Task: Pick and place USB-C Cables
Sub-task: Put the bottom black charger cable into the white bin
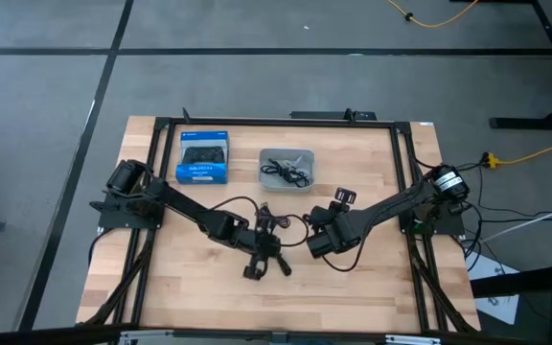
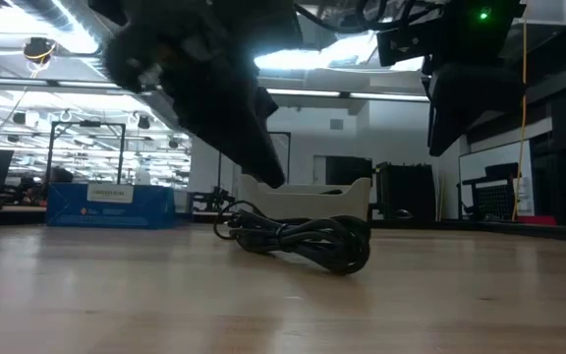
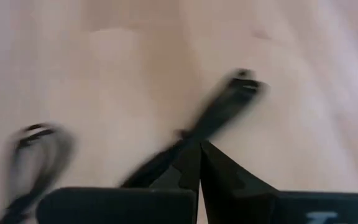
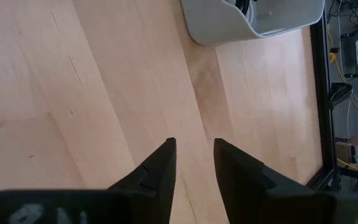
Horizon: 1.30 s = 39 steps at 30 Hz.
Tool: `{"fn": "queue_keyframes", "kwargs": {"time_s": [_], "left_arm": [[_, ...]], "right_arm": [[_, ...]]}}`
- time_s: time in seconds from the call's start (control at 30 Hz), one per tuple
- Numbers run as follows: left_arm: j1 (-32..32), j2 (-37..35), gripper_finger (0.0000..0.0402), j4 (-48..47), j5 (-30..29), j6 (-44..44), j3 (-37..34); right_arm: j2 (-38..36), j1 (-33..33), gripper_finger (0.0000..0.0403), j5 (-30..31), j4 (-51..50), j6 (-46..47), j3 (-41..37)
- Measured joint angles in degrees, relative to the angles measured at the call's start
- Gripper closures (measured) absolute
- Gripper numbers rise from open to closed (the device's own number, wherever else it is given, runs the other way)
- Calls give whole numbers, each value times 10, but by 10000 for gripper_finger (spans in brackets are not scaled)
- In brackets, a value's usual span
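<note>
One black USB-C cable [image 1: 266, 264] lies as a loose bundle on the wooden table [image 2: 308, 241]. In the left wrist view it runs slantwise past the fingertips [image 3: 229, 102], and a second black cable [image 3: 36, 146] lies off to one side. More cables [image 1: 290, 171] rest in the grey tray [image 1: 287, 184]. My left gripper [image 1: 262, 251] is shut and points down over the bundle's middle. My right gripper [image 1: 314, 244] is open over bare wood [image 4: 194, 146], raised to the right of the bundle [image 2: 455, 118]. My left gripper [image 3: 199, 144] is shut, pointing down, with its tips right at the black cable's middle stretch [image 3: 188, 134]. The low view shows a small gap between a fingertip [image 2: 278, 182] and the bundle, which rests on the table. I cannot tell whether it touches the cable.
A blue box [image 1: 202, 158] stands at the far left of the table, left of the grey tray [image 4: 229, 31]. A black frame [image 1: 405, 172] runs along the table's edges. Bare wood lies toward the near edge.
</note>
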Motion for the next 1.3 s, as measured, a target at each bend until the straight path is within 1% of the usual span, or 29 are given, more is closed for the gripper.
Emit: {"fn": "queue_keyframes", "kwargs": {"time_s": [0.07, 0.1, 0.3, 0.33, 0.43, 0.5, 0.6, 0.67, 0.73, 0.77, 0.8, 0.83, 0.87, 0.97, 1.03, 1.13, 1.3], "left_arm": [[-1, 10, 401, -4, 37, 15, 0], [-2, 16, 401, -7, 44, 17, 0], [6, 52, 401, 9, 32, 19, 0], [8, 59, 401, 17, 18, 20, 0], [14, 75, 401, 64, -53, 32, 0], [17, 78, 401, 106, -91, 44, 0], [22, 78, 401, 156, -125, 62, 0], [23, 78, 401, 180, -161, 63, 0], [23, 78, 401, 183, -203, 60, 0], [23, 78, 401, 179, -217, 55, 0], [23, 78, 401, 171, -218, 48, 0], [22, 78, 401, 163, -203, 46, 0], [21, 77, 401, 155, -175, 48, 0], [12, 70, 401, 153, -76, 63, 0], [6, 69, 401, 154, -36, 64, 1], [5, 70, 401, 151, -14, 86, 0], [20, 80, 401, 155, -4, 90, 0]], "right_arm": [[0, 0, 290, 0, -1, 0, 0], [0, 0, 290, 0, -1, 0, 0], [0, 0, 290, 0, -3, 1, 0], [0, 0, 290, 0, -3, 1, 0], [0, 0, 290, 0, -3, 2, 0], [0, 0, 290, 0, -4, 1, 0], [0, 0, 290, 1, -4, 1, 0], [0, 0, 290, 1, -4, 1, 0], [0, 0, 290, 1, -4, 1, 0], [0, 0, 290, 1, -4, 1, 0], [0, 0, 290, 1, -5, 1, 0], [0, 0, 290, 1, -5, 1, 0], [0, 0, 290, 1, -6, 1, 0], [0, 0, 290, 1, -9, 1, 0], [0, 0, 290, 1, -8, 1, 0], [0, 0, 290, 0, -8, 1, 0], [0, 0, 290, 0, -8, 1, 0]]}}
